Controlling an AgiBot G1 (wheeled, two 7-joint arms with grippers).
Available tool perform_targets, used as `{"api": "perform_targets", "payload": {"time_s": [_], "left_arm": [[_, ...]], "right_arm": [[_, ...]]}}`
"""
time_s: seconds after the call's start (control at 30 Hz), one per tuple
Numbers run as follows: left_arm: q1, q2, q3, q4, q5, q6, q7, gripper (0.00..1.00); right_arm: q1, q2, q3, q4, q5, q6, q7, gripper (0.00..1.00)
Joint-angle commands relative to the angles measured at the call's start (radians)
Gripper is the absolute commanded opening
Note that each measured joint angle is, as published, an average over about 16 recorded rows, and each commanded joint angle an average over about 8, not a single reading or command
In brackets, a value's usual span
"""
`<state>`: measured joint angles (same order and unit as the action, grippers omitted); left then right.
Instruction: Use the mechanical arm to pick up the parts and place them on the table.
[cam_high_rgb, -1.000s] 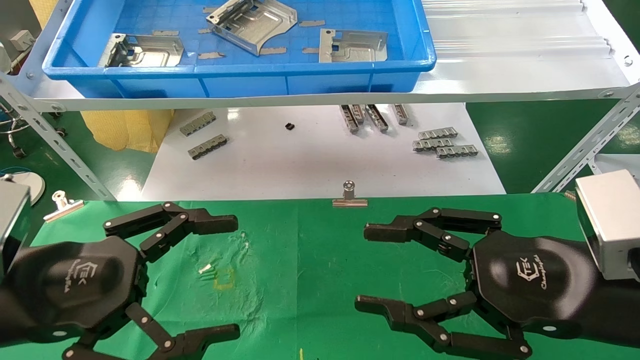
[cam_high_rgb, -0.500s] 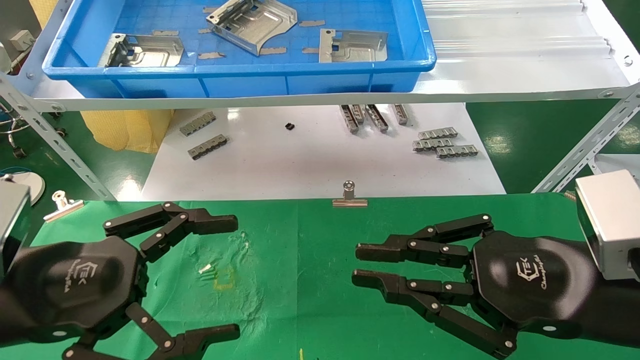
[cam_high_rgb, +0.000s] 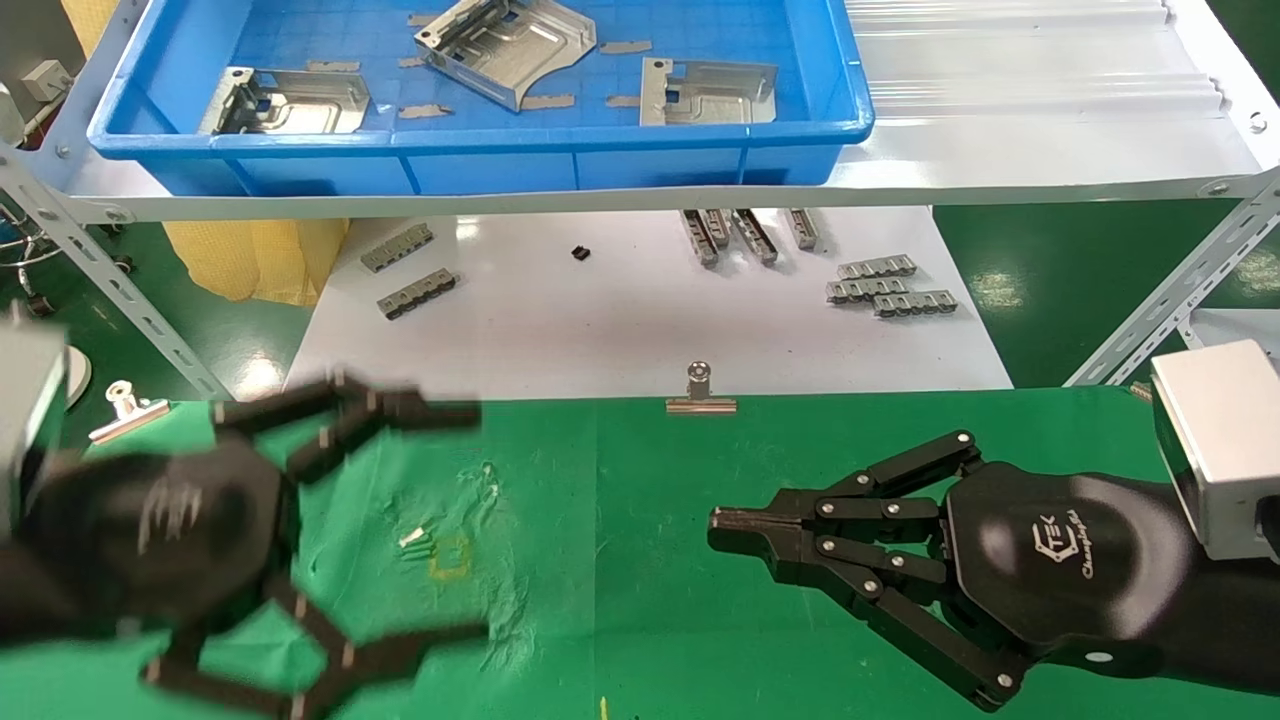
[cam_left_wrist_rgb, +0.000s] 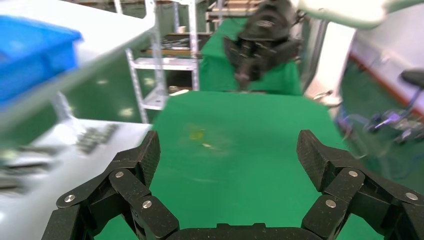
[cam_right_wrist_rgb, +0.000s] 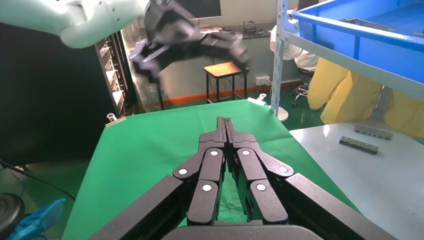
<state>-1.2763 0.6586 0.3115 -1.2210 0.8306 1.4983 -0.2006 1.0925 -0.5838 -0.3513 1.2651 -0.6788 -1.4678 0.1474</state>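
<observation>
Three shiny silver parts lie in the blue tray (cam_high_rgb: 480, 150) on the upper shelf: one at the left (cam_high_rgb: 285, 102), one tilted in the middle (cam_high_rgb: 505, 45), one at the right (cam_high_rgb: 708, 92). My left gripper (cam_high_rgb: 470, 520) is open and empty over the left side of the green table (cam_high_rgb: 620, 600); its own view (cam_left_wrist_rgb: 227, 152) shows bare cloth between the jaws. My right gripper (cam_high_rgb: 722, 520) is shut and empty low over the table's right side, its fingertips pressed together in its own view (cam_right_wrist_rgb: 225, 122).
A white board (cam_high_rgb: 620, 320) below the shelf holds small grey notched strips (cam_high_rgb: 885, 285). Silver binder clips sit at the table's far edge, one in the middle (cam_high_rgb: 700, 392) and one at the left (cam_high_rgb: 125, 408). A yellow square mark (cam_high_rgb: 448, 558) is on the cloth. Metal shelf struts (cam_high_rgb: 1180, 280) stand at both sides.
My right gripper has closed from partly open to fully shut. My left gripper, still open, has begun to move and shifted slightly upward.
</observation>
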Motion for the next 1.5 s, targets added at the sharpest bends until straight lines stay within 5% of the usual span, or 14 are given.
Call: {"api": "perform_targets", "payload": {"time_s": [0.03,0.3,0.63,0.7,0.9,0.97,1.5], "left_arm": [[-0.061,0.008,0.007,0.002,0.029,-0.001,-0.011,1.0],[-0.412,0.189,0.099,0.387,0.245,-0.03,0.048,1.0],[-0.655,0.451,0.153,0.92,0.441,-0.437,0.158,1.0],[-0.677,0.494,0.157,0.992,0.455,-0.511,0.169,0.91],[-0.719,0.581,0.165,1.126,0.477,-0.665,0.197,0.16],[-0.727,0.599,0.168,1.151,0.482,-0.692,0.202,0.0],[-0.75,0.655,0.183,1.22,0.505,-0.743,0.196,0.0]], "right_arm": [[0.0,0.0,0.0,0.0,0.0,0.0,0.0,0.0],[0.0,0.0,0.0,0.0,0.0,0.0,0.0,0.0],[0.0,0.0,0.0,0.0,0.0,0.0,0.0,0.0],[0.0,0.0,0.0,0.0,0.0,0.0,0.0,0.0],[0.0,0.0,0.0,0.0,0.0,0.0,0.0,0.75],[0.0,0.0,0.0,0.0,0.0,0.0,0.0,0.99],[0.0,0.0,-0.001,0.0,0.0,0.0,0.0,1.0]]}}
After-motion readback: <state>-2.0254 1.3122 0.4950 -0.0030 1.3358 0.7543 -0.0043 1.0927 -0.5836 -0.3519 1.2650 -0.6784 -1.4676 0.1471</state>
